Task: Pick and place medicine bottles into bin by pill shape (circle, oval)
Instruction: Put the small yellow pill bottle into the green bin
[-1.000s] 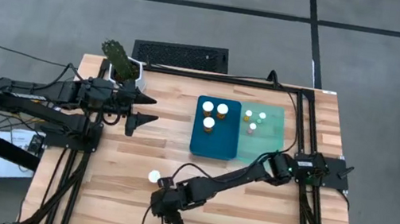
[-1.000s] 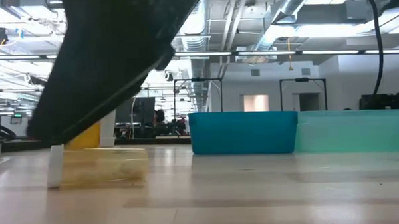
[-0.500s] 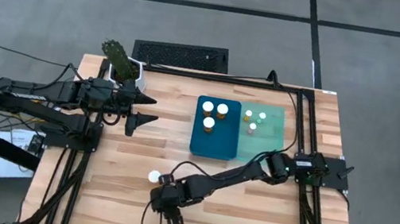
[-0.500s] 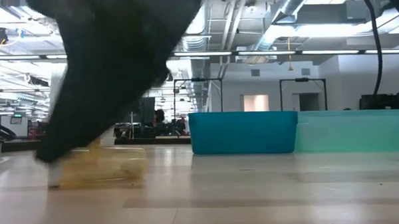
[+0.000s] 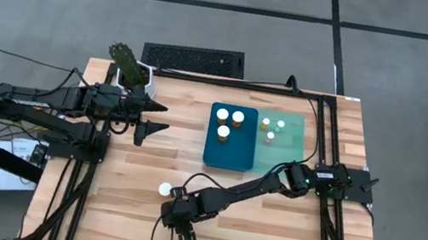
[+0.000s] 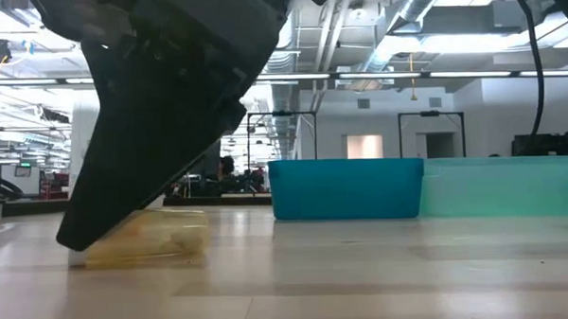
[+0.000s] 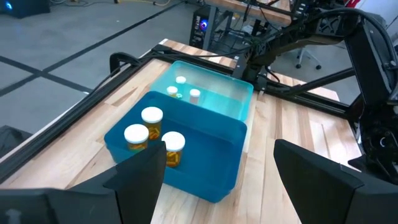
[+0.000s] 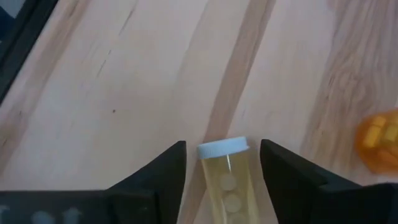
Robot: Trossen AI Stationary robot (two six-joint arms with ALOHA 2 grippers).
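Observation:
One medicine bottle [image 8: 225, 180] lies on its side on the table, white cap [image 5: 164, 189] toward the table's left. It holds round pills. My right gripper [image 8: 222, 145] is open and low over it, pointing toward the table's left. One finger stands on each side of the bottle's body, with a gap showing on both sides. In the low view the gripper [image 6: 160, 126] hides the cap end of the bottle [image 6: 150, 242]. My left gripper [image 5: 165, 117] waits open and empty at the table's left, above the table.
A dark teal bin [image 5: 228, 152] holds three wide bottles, and the pale green bin [image 5: 292, 145] beside it holds three narrow ones; both show in the left wrist view [image 7: 205, 155]. Another orange bottle [image 8: 379, 143] lies close beside my right gripper. Bare wood lies toward the near edge.
My right gripper has come down around the lying bottle. In the low view its finger now covers the white cap that showed a second ago. The bottle has stayed where it was.

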